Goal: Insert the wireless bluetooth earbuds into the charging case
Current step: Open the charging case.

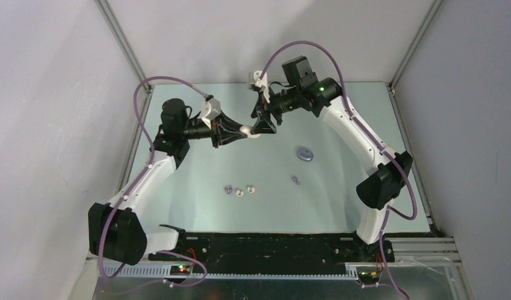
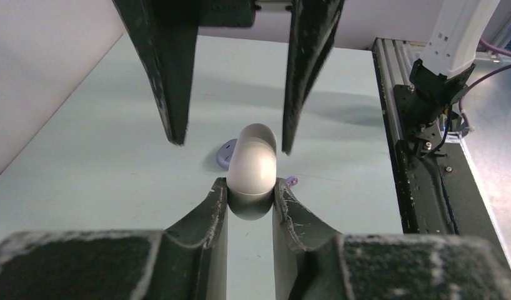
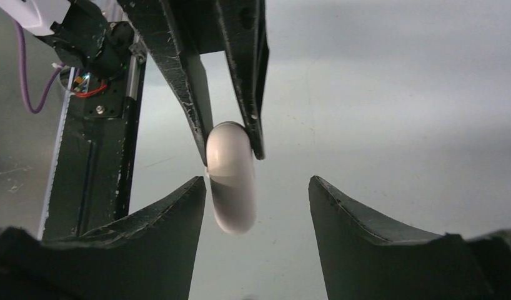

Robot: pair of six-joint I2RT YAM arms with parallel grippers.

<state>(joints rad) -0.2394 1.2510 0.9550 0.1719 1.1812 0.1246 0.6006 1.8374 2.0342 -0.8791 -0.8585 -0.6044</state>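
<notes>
As my left gripper (image 1: pixel 243 132) clamps tight on the smooth white pebble-shaped charging case (image 2: pixel 253 165), my right gripper (image 1: pixel 263 127) faces it, jaws spread apart on either side of that same case and not closed on it! All this is beyond and left of the rounded purple charging case (image 1: pixel 305 154) lying on the pale green table (image 1: pixel 340 200). Near the purple case, toward my bases: one tiny purple earbud (image 1: pixel 295 180). Farther left, a row: another purple earbud (image 1: pixel 228 189), a white earbud (image 1: pixel 239 192), a second white earbud (image 1: pixel 251 189).
</notes>
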